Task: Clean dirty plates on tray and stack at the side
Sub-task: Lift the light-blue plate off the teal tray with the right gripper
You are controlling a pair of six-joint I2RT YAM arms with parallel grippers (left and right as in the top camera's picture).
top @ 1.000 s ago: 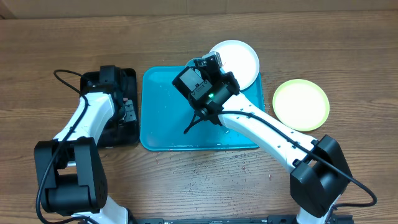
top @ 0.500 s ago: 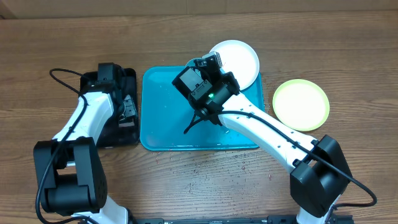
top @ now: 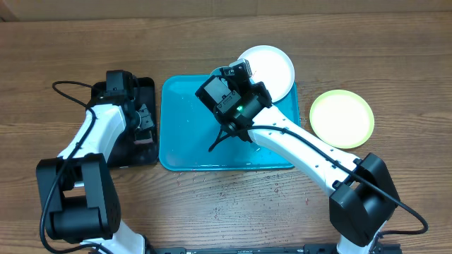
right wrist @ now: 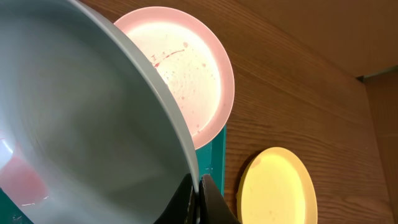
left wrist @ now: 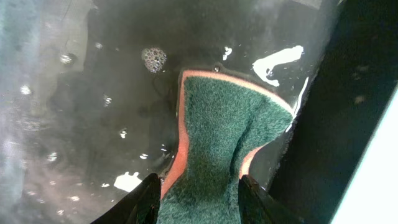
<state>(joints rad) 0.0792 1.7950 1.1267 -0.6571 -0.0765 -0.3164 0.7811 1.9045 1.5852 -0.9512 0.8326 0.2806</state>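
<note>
Rough sponge (left wrist: 217,137), glossy pale-blue plate (right wrist: 74,112)

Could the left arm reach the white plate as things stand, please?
Probably not directly: the right gripper, holding the pale blue plate, stands between the left gripper and the white plate.

On the table (top: 395,42) the smaller tray (top: 120,161) lies just left of the tray (top: 183,141). The sponge (left wrist: 224,124) sits in the smaller tray, pinched between the left gripper's (left wrist: 199,190) fingers. Over the middle of the tray the right gripper (right wrist: 198,190) clamps the rim of the tilted plate (right wrist: 74,112); its lower edge probably rests in the tray, though that is hidden. The corner plate (top: 274,65) lies behind it on the tray's far right corner, overhanging the rim. The outer plate (top: 342,118) lies on the table right of the tray, apart from it.
</note>
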